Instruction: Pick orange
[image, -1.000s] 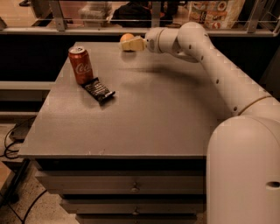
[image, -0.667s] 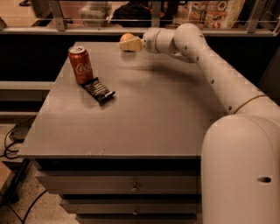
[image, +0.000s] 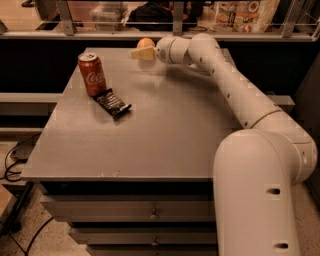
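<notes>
The orange (image: 145, 42) is a small round orange-yellow fruit at the far edge of the grey table (image: 165, 135), near the middle. My gripper (image: 142, 53) reaches across the table from the right and sits right in front of the orange, at its height. It hides the orange's lower part. I cannot tell whether it touches the fruit. The white arm (image: 225, 80) stretches from the lower right to the far edge.
A red Coca-Cola can (image: 92, 74) stands upright at the far left of the table. A dark snack packet (image: 113, 103) lies just in front of it. A railing (image: 165, 35) and shelves with goods run behind the table. Drawers (image: 150, 215) are below.
My gripper has moved slightly left along the table's far edge, and the top of the orange now shows above it. The can and packet have not moved.
</notes>
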